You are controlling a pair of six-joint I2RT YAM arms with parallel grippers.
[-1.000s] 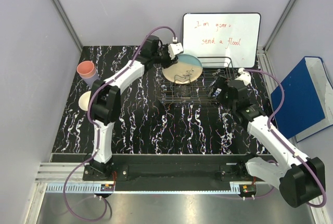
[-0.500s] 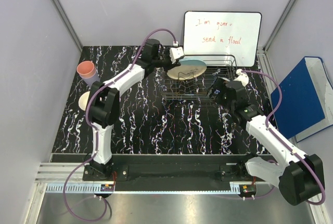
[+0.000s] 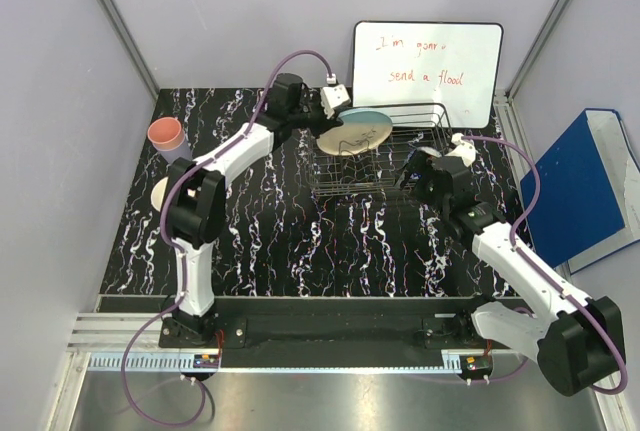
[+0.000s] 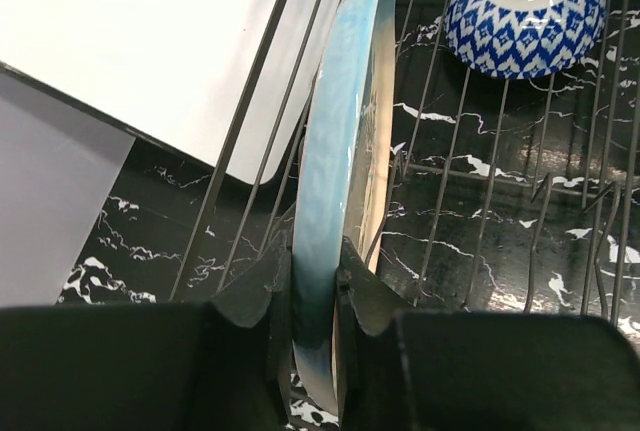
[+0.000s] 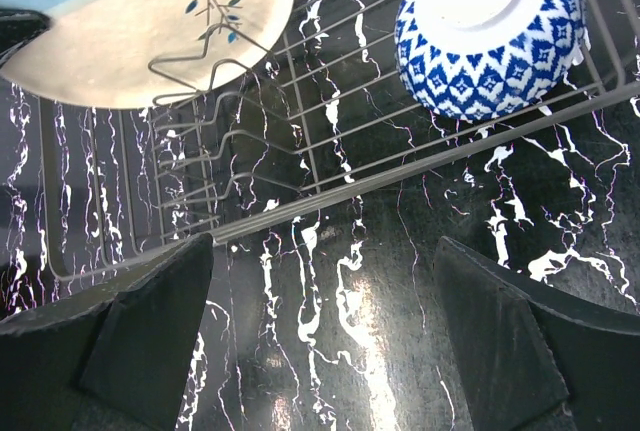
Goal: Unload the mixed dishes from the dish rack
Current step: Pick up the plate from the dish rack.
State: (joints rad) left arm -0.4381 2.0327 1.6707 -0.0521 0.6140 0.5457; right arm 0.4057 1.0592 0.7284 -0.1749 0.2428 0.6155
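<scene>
The large light-blue-and-cream plate (image 3: 356, 132) stands tilted at the left end of the grey wire dish rack (image 3: 400, 166). My left gripper (image 3: 322, 124) is shut on the plate's rim; in the left wrist view its jaws (image 4: 315, 281) pinch the blue edge of the plate (image 4: 345, 121). The blue-and-white patterned bowl (image 4: 525, 11) lies upside down in the rack (image 4: 470, 171), and also shows in the right wrist view (image 5: 490, 31). My right gripper (image 3: 408, 177) is open and empty (image 5: 320, 351) just in front of the rack (image 5: 330, 101). The salmon-pink cup (image 3: 165, 134) stands at the far left.
A white board with red writing (image 3: 425, 61) leans behind the rack. A lavender cup (image 3: 180, 156) and a cream-inside bowl (image 3: 162, 191) sit by the pink cup, partly behind the left arm. A blue bin (image 3: 575, 186) lies off the table at right.
The left gripper has tilted the plate, first flatter, then partly back up, and shifted it slightly right. The right gripper has stayed at the rack's front.
</scene>
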